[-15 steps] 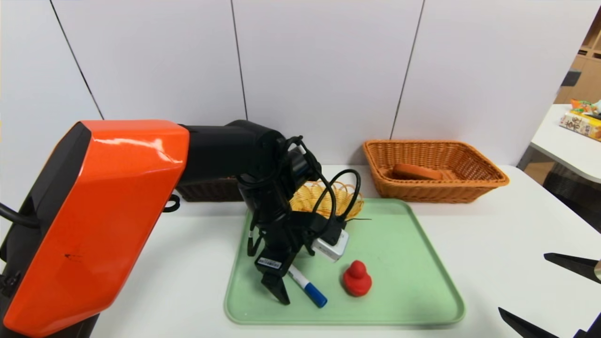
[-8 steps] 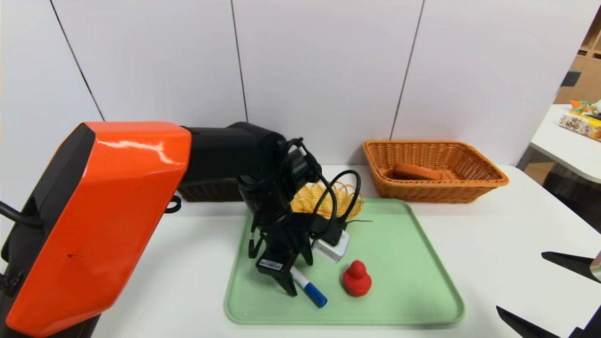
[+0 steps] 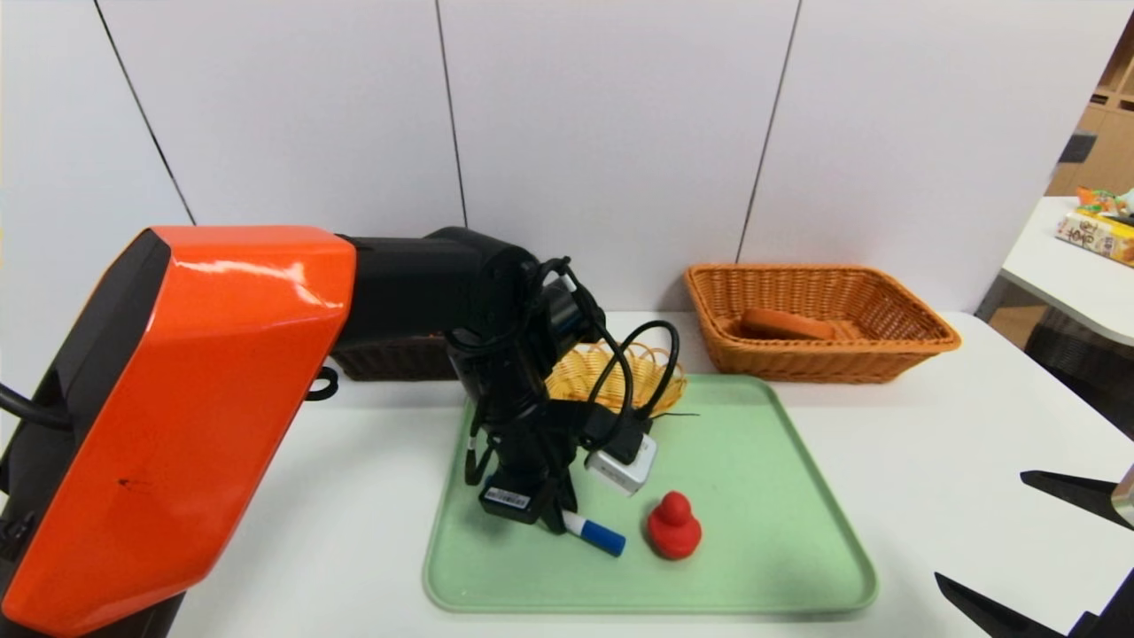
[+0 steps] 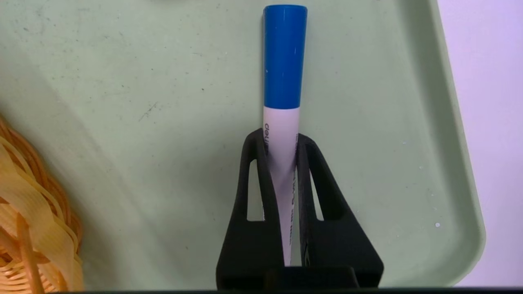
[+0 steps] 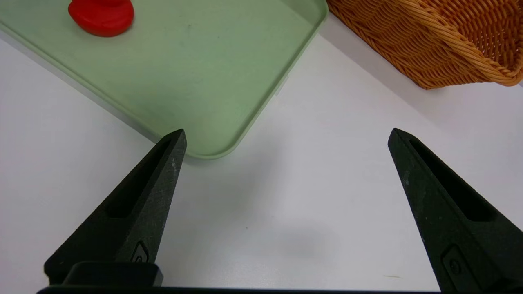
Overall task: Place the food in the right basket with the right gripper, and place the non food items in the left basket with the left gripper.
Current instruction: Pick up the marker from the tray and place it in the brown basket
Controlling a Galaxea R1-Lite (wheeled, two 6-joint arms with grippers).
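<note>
My left gripper point(image 3: 554, 523) point(image 4: 281, 139) is down on the green tray point(image 3: 780, 496), shut on the white barrel of the blue-capped marker point(image 3: 592, 532) point(image 4: 282, 81); the cap sticks out past the fingertips. The red duck point(image 3: 673, 527) point(image 5: 101, 14) sits on the tray just right of the marker. A slice of bread point(image 3: 784, 324) lies inside the orange-tan right basket point(image 3: 921, 332) point(image 5: 429, 45). The dark left basket point(image 3: 394, 359) is mostly hidden behind my left arm. At the table's near right, my right gripper point(image 3: 980, 530) point(image 5: 287, 131) hangs open and holds nothing.
A small round yellow basket point(image 3: 611, 372) point(image 4: 28, 212) stands at the tray's far edge, right behind my left wrist. A second white table with boxes point(image 3: 1099, 235) stands off to the right. Bare white tabletop lies between the tray and my right gripper.
The left gripper's fingers have closed onto the marker, and the marker has swung to lie more level across the tray. The right arm has barely moved.
</note>
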